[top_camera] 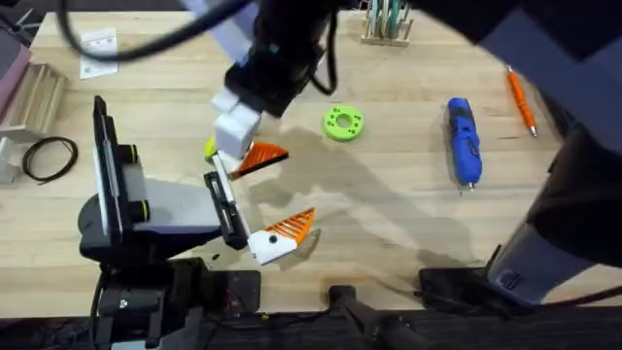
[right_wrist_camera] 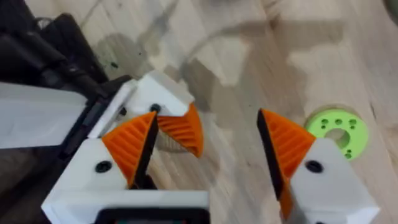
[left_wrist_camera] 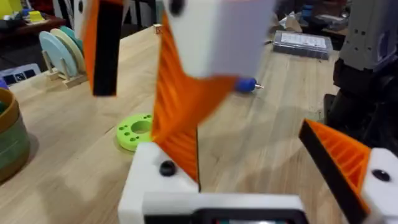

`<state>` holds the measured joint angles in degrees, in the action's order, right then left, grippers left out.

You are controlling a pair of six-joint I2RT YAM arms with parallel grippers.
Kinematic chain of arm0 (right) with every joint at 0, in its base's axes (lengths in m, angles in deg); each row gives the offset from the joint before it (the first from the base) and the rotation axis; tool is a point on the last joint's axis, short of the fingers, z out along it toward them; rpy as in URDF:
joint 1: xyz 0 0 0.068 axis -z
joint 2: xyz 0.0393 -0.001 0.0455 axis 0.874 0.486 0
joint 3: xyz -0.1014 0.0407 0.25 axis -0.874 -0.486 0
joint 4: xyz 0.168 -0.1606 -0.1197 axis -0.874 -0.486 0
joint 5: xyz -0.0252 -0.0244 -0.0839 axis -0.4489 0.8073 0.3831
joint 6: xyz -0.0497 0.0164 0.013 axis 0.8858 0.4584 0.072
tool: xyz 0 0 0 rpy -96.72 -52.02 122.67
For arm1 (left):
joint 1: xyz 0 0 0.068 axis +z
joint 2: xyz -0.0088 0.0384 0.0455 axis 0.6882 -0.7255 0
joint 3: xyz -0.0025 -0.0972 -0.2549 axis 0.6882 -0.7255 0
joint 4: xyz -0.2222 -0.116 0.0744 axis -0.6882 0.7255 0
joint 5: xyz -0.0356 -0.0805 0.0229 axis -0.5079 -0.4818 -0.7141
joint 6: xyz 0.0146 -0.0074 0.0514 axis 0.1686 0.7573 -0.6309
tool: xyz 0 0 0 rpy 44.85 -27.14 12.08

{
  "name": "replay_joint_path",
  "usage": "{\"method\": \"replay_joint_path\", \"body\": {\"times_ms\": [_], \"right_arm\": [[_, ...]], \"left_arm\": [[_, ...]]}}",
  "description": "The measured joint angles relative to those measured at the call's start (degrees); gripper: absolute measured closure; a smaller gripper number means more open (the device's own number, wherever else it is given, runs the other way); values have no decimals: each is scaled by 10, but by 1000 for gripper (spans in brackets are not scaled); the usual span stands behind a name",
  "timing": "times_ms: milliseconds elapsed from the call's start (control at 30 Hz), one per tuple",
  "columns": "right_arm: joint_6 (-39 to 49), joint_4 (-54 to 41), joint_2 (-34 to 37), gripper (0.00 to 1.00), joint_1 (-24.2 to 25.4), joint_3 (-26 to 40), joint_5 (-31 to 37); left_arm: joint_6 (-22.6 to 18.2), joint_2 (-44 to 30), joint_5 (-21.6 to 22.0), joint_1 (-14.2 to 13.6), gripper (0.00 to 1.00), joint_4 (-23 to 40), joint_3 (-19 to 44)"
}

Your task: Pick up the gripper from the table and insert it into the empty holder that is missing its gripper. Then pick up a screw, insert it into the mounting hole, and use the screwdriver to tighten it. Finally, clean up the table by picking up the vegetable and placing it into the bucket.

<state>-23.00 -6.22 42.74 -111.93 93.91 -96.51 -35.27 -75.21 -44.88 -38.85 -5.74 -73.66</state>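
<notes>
We judged the insertion step in hand: right gripper (right_wrist_camera: 208, 146) gaped empty above the white-and-orange holder finger (top_camera: 282, 233); left gripper (left_wrist_camera: 264, 158) open. Next: careful alignment.

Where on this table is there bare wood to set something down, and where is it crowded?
Bare wood lies between the green disc and the screwdriver, and across the near middle, right of the left gripper. It is crowded around the right gripper and the black holder.
</notes>
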Motion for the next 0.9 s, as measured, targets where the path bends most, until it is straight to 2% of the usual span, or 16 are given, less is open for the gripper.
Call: {"method": "replay_joint_path", "body": {"times_ms": [267,367,500,667,767,900], "right_arm": [[-20,7,-33,41,35,-1,30],[-31,37,-66,40,46,-32,43],[-64,94,-143,40,82,-135,50],[-120,137,-246,40,163,-289,56],[-142,132,-302,40,223,-353,58],[-157,118,-370,41,314,-403,61]], "left_arm": [[0,0,0,0,15,0,0],[0,0,0,0,16,0,0],[0,0,0,0,16,0,0],[0,0,0,0,15,0,0],[0,0,0,0,15,0,0],[0,0,0,0,16,0,0]]}}
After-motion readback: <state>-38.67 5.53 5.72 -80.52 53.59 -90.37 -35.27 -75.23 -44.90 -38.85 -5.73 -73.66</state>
